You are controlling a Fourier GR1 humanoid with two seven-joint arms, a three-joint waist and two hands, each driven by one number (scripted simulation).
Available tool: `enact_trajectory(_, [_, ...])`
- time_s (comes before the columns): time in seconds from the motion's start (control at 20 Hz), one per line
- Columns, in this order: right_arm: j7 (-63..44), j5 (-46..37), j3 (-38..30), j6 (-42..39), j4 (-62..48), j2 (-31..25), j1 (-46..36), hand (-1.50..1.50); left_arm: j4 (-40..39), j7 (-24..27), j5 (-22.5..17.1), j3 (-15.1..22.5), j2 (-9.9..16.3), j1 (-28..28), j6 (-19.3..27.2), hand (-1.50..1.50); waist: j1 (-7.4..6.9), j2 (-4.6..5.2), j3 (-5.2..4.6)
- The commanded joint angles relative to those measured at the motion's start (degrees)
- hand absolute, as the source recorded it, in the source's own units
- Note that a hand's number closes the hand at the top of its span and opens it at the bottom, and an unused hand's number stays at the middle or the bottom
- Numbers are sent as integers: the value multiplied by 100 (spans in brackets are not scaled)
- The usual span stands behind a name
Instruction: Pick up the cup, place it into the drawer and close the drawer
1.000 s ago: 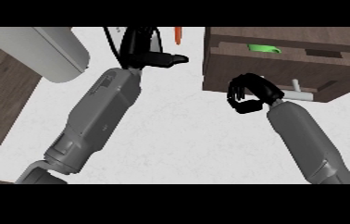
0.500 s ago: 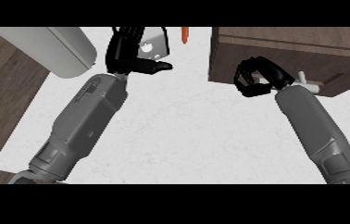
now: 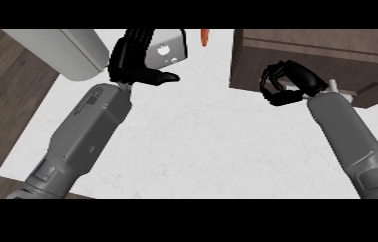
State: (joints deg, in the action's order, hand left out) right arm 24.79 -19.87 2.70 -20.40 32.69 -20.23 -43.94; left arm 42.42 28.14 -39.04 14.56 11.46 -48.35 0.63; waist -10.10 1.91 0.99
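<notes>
The white speckled counter top (image 3: 199,136) lies wide and bare between my two forearms, running from the dark wood floor strip at the left edge across to the dark brown wooden drawer unit (image 3: 310,56) at the upper right. That unit's front face drops to the counter along a straight edge just left of my right hand, and the broad bare stretch below it is the freest room I have.

At the upper left a pale grey rounded appliance (image 3: 66,51) crowds the corner, close beside my left wrist. A small orange carrot-like tip (image 3: 204,36) pokes in at the top edge, between my left hand and the drawer unit.

My left forearm slants up from the lower left. My left hand (image 3: 133,66) sits at the top of the view, fingers hanging relaxed and the thumb sticking out to the right, against a light grey flat panel (image 3: 166,51) behind it; it holds nothing.

My right forearm rises from the lower right. My right hand (image 3: 284,83) is clenched, fingers curled inward over the drawer unit's front, with nothing visible inside them.

The cup shows nowhere, so I cannot tell where it is.
</notes>
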Motion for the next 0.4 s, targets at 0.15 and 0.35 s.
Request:
enact_trajectory(0.15, [-423,121,-565,412,-95,-751,-963,150,152,-63,-38,16,113,76,-230,-150,-242,87,-79])
enact_trajectory(0.35, [-439,181,-576,323,-27,-793,-844,150,210,-18,-68,47,28,277,-275,-150,-281,86,-83])
